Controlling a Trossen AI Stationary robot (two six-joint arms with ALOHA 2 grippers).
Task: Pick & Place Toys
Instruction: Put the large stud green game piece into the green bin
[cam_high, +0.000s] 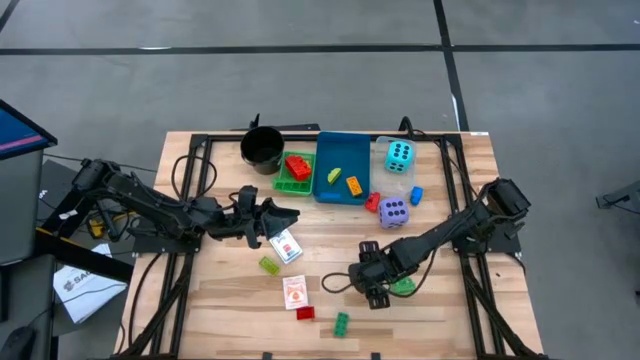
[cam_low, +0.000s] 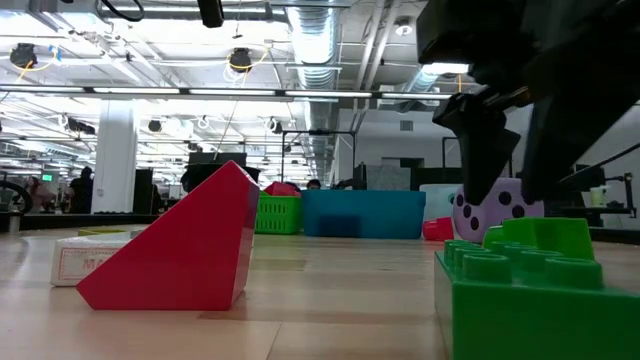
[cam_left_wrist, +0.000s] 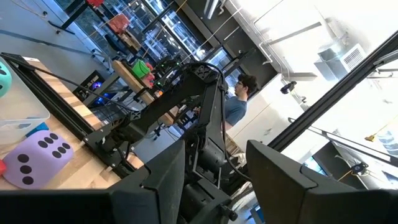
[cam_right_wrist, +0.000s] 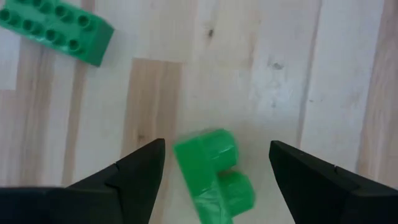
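Right hand (cam_right_wrist: 214, 165) released, astride small green brick (cam_right_wrist: 214, 171), long axis running back under wrist.

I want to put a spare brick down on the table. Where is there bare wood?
Free: the near left of the table, left of the red brick, and the near right corner beyond the right hand. Crowded: the far middle, around the blue tray, green tray and purple die.

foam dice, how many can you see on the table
2. The cyan die sits in the clear tray at the table's far side; the purple die lies on the wood just in front of that tray. Others may be hidden.
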